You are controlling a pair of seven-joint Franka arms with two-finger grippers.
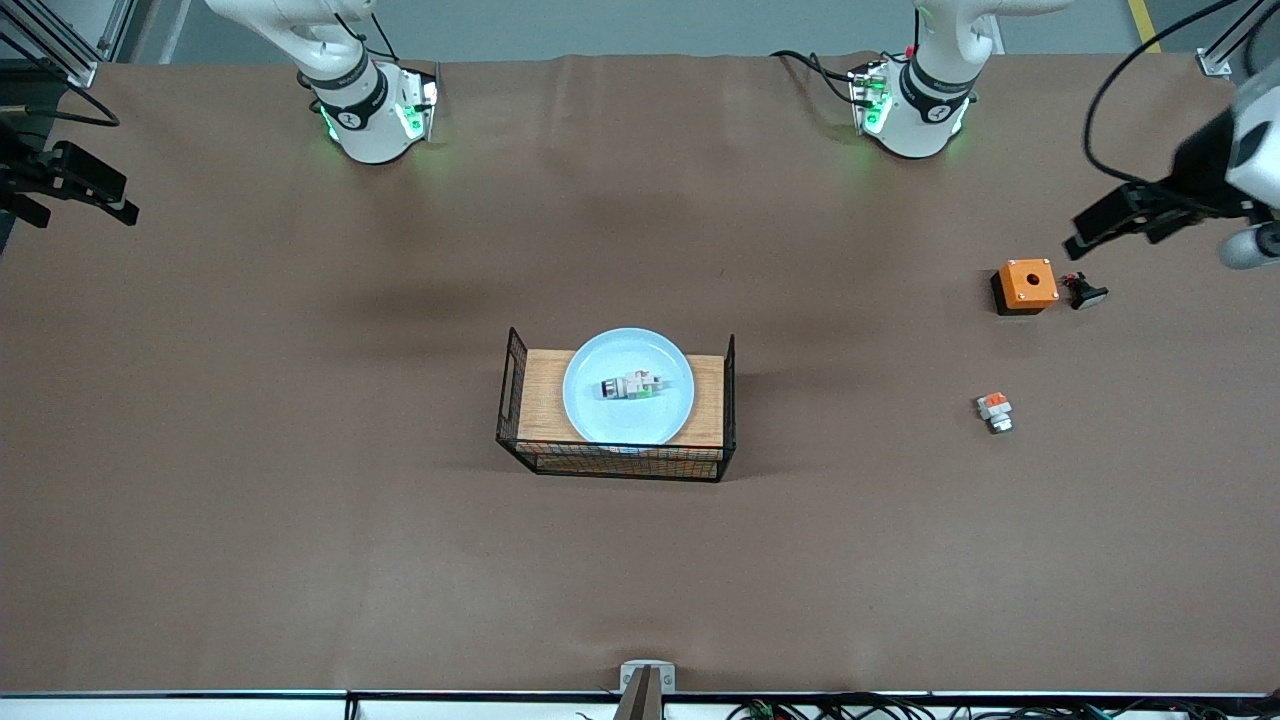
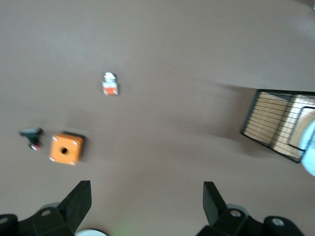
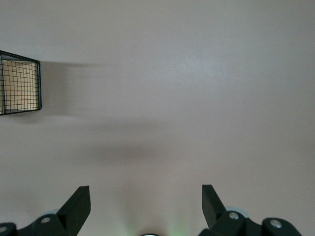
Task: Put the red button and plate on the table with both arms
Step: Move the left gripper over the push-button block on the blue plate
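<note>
Wire basket [image 1: 617, 458] stood mid-bench [image 1: 300, 520], its wooden top carrying the plate [image 1: 628, 386] with a whitish part [image 1: 632, 386]. Left gripper [image 2: 146, 196] and right gripper [image 3: 146, 196] hovered above opposite bench ends, jaws apart.

The left hand [image 2: 146, 204] hangs open (fingers wide apart) over the table [image 2: 172, 59] near the orange box [image 2: 66, 148].

You've got a pale-blue plate [image 1: 628, 385] on a wood-topped black wire basket [image 1: 617, 412], an orange box [image 1: 1027, 284], plain brown worktop [image 1: 300, 500].
</note>
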